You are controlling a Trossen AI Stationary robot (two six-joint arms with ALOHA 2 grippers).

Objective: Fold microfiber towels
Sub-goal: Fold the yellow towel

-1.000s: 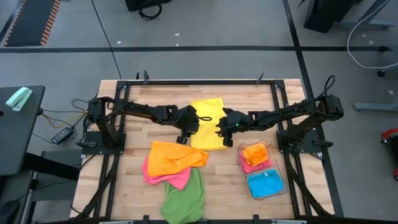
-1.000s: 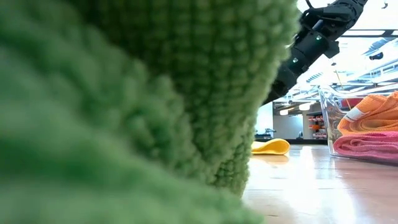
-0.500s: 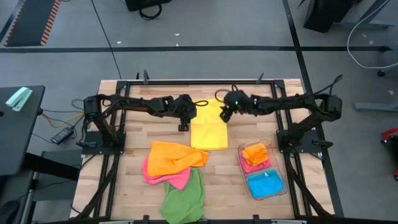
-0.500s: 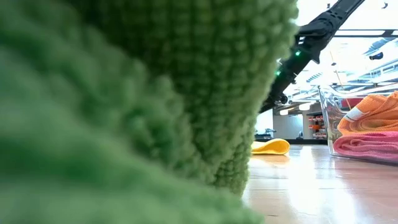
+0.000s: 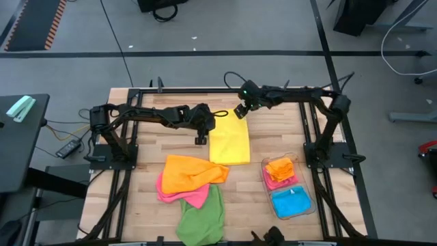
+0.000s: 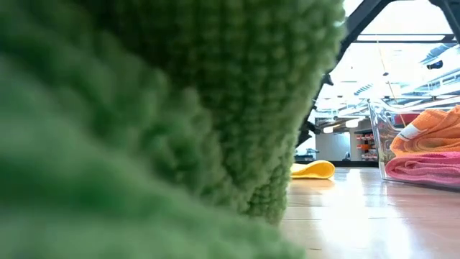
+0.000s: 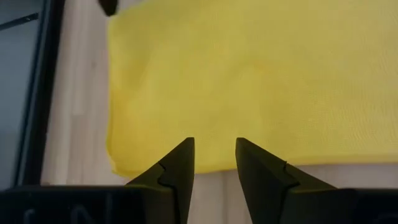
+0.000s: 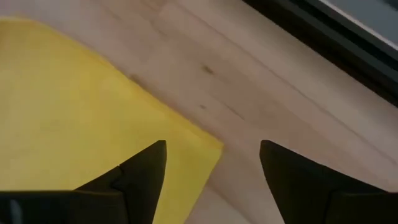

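Observation:
A yellow microfiber towel (image 5: 229, 142) lies flat and folded at the table's middle, also visible in the low view (image 6: 313, 170). My left gripper (image 5: 200, 139) hovers open at its left edge; in the left wrist view (image 7: 214, 149) its fingertips stand just over the towel's left hem (image 7: 205, 165). My right gripper (image 5: 239, 113) is wide open above the towel's far right corner (image 8: 208, 146). Orange (image 5: 191, 174), pink (image 5: 194, 197) and green (image 5: 203, 217) towels lie heaped toward the near edge.
A clear bin (image 5: 262, 179) at the near right holds folded orange, pink and blue towels. The green towel (image 6: 144, 108) lies against the low camera and blocks most of that view. Black frame rails (image 5: 218, 90) run along the table's far and side edges.
My right gripper has swung from the yellow towel's right side toward the table's far edge, rolling as it went, and now stands over the towel's far right corner. My left gripper has drawn slightly toward the table's far edge. The towel lies still.

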